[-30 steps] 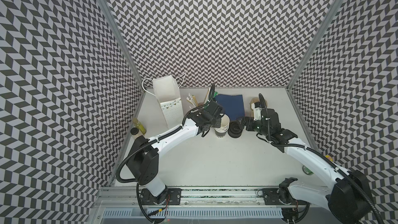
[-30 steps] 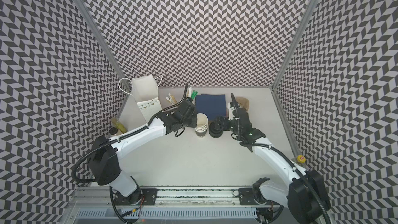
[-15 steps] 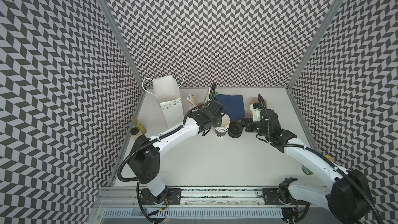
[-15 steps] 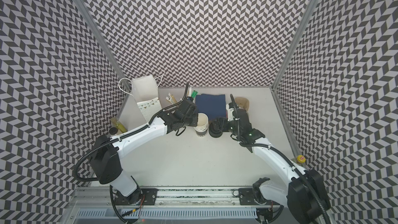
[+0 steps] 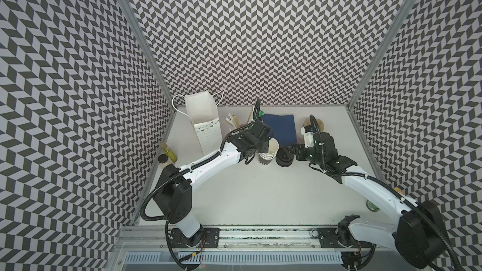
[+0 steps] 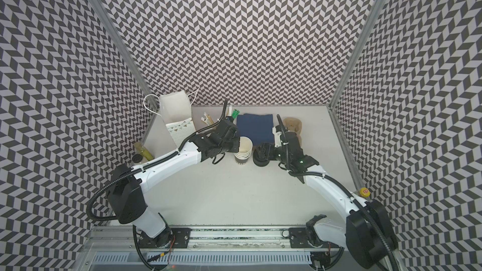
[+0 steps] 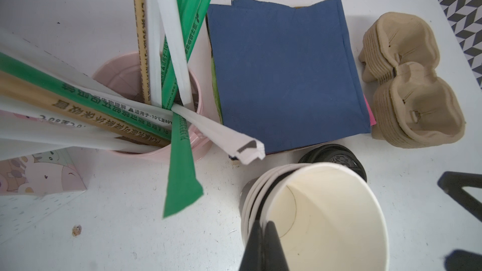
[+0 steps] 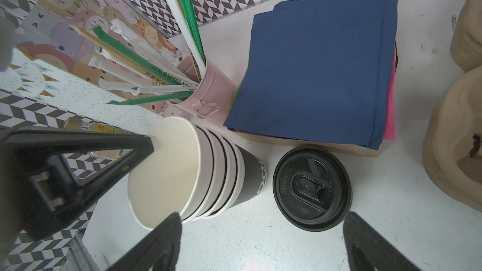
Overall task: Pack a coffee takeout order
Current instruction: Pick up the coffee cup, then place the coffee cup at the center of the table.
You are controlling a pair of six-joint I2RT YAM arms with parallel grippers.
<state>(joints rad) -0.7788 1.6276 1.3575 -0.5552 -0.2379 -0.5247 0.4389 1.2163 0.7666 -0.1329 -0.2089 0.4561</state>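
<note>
First, taking the rail side of the table [image 5: 260, 199] as six o'clock, a small green-topped thing [image 5: 371, 205] at four o'clock sat half behind the right arm, too small to identify. Just past the centre stood the stack of lidless cups [image 5: 267, 155]. The left gripper [image 7: 263, 230] was pinched together on the rim of the top cup [image 7: 333, 217], one finger inside the wall and one outside. The left wrist view cut off all but the fingertips, and in both top views the gripper's body covered the pinch.

At three o'clock of the stack, just beside it, sat the black lid [image 8: 311, 187]; what lay beneath it could not be made out. The right gripper [image 8: 262, 216] hung by it with fingers [image 8: 167, 241] spread wide, holding nothing. Whether the finger nearer the stack brushed a cup could not be told.

Toward twelve o'clock the navy-blue napkin [image 5: 280, 129] lay flat on a pile, of which little more than the edge of a pink napkin [image 8: 390, 95] showed. At one o'clock the tan two-cup carrier [image 7: 396, 69] topped a nested stack, mostly masked by the right wrist in the top views. At eleven o'clock the pink straw bucket [image 7: 114, 71] hid behind the left gripper, and the white paper bag [image 5: 206, 126] stood farthest.
</note>
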